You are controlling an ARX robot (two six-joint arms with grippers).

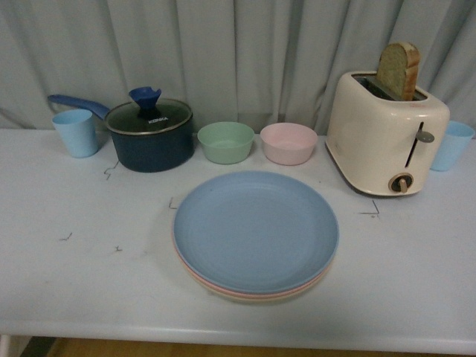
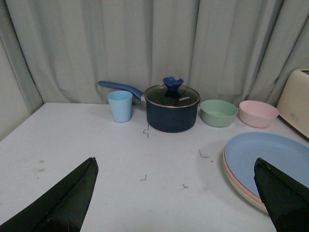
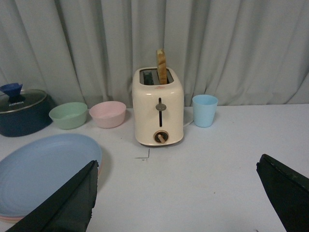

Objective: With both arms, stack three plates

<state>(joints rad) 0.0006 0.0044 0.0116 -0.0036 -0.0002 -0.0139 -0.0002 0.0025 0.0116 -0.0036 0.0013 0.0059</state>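
Three plates sit in one stack in the middle of the table. The blue plate (image 1: pixel 255 229) is on top, a pink plate rim (image 1: pixel 195 277) shows under it, and a cream-beige rim (image 1: pixel 245 297) lies lowest. The stack also shows in the left wrist view as the blue plate (image 2: pixel 270 159) and in the right wrist view as the blue plate (image 3: pixel 43 169). Neither arm appears in the front view. My left gripper (image 2: pixel 176 193) is open over bare table to the left of the stack. My right gripper (image 3: pixel 176 195) is open over bare table to its right. Nothing is between either pair of fingers.
Along the back stand a light blue cup (image 1: pixel 75 132), a dark blue lidded pot (image 1: pixel 149 132), a green bowl (image 1: pixel 225 141), a pink bowl (image 1: pixel 288 143), a cream toaster (image 1: pixel 387 134) with bread in it, and a second blue cup (image 1: pixel 454 145). A grey curtain hangs behind.
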